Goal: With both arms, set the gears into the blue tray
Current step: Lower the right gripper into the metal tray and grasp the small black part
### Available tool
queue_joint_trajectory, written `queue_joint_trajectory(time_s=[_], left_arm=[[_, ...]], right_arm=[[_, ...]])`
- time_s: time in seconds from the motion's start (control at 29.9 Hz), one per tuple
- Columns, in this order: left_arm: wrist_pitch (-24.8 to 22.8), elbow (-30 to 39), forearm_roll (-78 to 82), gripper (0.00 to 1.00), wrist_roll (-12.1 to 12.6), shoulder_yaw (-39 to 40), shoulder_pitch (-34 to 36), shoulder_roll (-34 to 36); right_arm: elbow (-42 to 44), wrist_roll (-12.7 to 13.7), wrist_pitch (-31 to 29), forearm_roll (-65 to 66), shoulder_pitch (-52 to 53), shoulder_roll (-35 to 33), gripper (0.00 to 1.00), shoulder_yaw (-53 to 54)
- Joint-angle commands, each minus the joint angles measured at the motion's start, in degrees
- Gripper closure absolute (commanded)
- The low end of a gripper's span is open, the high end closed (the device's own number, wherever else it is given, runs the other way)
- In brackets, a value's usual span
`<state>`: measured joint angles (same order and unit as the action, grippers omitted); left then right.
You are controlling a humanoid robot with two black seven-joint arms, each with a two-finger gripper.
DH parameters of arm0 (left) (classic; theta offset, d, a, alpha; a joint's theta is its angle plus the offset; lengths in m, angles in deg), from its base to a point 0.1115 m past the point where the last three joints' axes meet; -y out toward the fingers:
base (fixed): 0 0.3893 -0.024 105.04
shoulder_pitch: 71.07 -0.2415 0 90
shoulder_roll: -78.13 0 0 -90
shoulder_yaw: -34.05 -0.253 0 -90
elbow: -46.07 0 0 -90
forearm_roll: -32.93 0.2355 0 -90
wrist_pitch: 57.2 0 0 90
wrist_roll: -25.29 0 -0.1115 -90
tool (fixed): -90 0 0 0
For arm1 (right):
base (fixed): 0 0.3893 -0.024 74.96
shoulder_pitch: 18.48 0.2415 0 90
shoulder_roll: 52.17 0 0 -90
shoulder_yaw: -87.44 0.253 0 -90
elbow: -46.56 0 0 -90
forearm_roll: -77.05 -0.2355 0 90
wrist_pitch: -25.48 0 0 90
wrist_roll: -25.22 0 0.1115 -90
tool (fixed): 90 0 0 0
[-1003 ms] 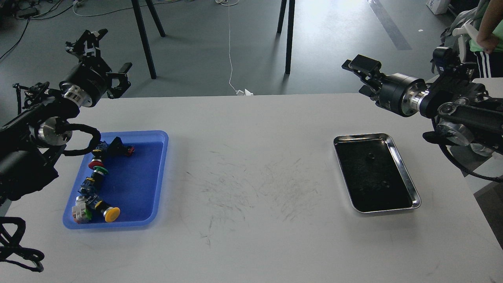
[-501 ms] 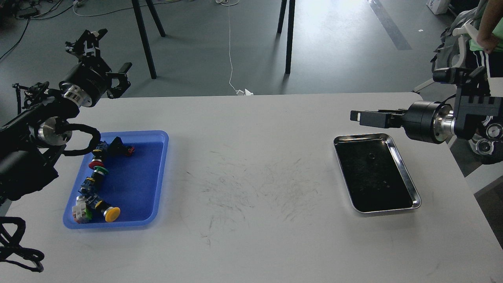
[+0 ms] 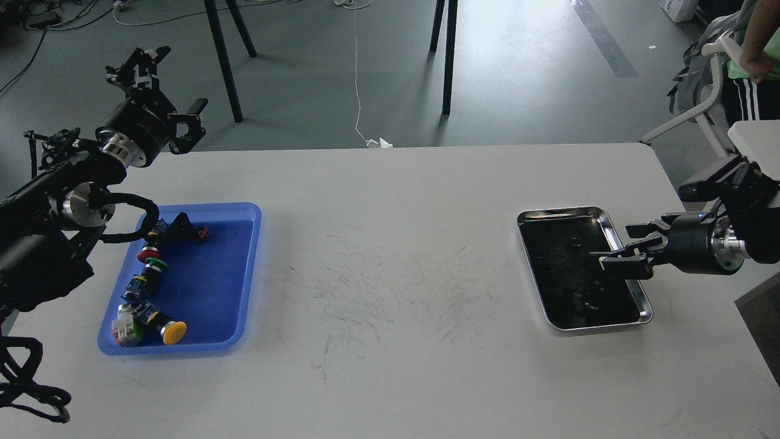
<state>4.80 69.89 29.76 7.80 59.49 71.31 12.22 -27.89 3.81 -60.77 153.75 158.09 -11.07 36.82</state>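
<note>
Right gripper (image 3: 621, 251) over the steel tray (image 3: 634, 286).
Its fingers are spread; one gear (image 3: 573, 244) lies just left of them.

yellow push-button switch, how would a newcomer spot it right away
Find the rectangular blue plastic tray on the white table's left side. At the middle of its near edge lies the yellow push-button switch, the only one with a round yellow cap; its neighbours have red or green caps.

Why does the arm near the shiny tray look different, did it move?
Yes. The right tool dropped from above the table's far edge down to hover over the steel tray, which stayed put.
</note>
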Motion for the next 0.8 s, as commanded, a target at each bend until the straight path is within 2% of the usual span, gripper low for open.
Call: queue_joint_trajectory(time_s=[0.0, 0.23, 0.53, 0.77], left_arm=[[0.00, 0.00, 0.00, 0.02, 0.00, -0.04, -0.26, 0.08], [0.00, 0.00, 0.00, 0.02, 0.00, 0.05, -0.44, 0.08], [0.00, 0.00, 0.00, 0.02, 0.00, 0.05, -0.44, 0.16], [0.00, 0.00, 0.00, 0.02, 0.00, 0.05, -0.35, 0.25]], right_arm=[[3.86, -0.13, 0.73, 0.73, -3.51, 2.92, 0.02, -0.01], [8.87, -0.30, 0.82, 2.75, -6.85, 5.03, 0.04, -0.10], [10.81, -0.65, 1.43, 2.84, -9.32, 7.50, 0.07, -0.19], [10.81, -0.74, 1.52, 3.72, -10.11, 8.73, 0.19, -0.27]])
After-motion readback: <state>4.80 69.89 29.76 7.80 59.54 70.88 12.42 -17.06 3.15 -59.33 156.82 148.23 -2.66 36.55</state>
